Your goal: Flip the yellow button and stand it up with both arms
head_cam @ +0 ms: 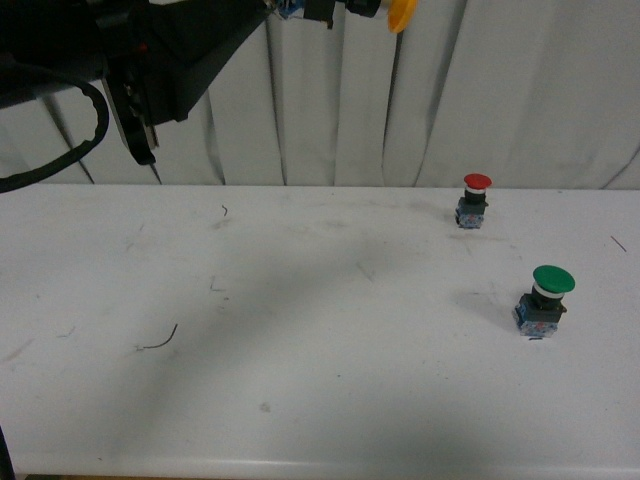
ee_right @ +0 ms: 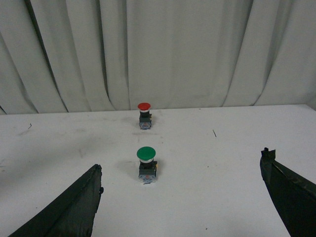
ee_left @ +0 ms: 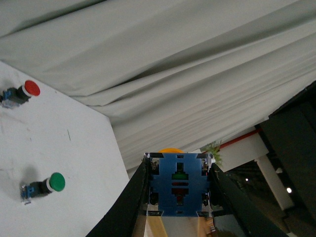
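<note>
Black left arm [head_cam: 180, 50], looped black cable [head_cam: 103, 120]

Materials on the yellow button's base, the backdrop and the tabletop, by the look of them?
Yellow button: the base looks like moulded blue plastic, slightly glossy, with silvery, possibly metal bits at the corners; hard to confirm. Backdrop: white fabric, hanging in soft folds. Table: smooth matte white, probably laminate or painted board; scuffs and dark marks show on it.

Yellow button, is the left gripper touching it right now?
Touching. In the left wrist view the left gripper clamps the yellow button by its blue base, fingers tight against both sides.
</note>
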Controlling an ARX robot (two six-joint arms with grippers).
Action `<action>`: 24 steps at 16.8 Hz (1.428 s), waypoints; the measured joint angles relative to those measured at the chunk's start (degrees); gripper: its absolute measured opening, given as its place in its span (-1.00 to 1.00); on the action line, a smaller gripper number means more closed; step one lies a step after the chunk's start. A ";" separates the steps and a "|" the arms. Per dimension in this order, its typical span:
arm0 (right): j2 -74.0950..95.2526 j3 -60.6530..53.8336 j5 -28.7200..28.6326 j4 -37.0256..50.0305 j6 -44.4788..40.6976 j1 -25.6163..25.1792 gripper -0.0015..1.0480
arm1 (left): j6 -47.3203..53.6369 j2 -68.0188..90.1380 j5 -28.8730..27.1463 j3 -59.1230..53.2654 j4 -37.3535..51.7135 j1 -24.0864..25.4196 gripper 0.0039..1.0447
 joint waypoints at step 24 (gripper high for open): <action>90.09 34.27 -7.32 58.05 9.03 3.41 0.87 | -1.40 3.32 0.20 0.02 0.63 -1.05 -0.43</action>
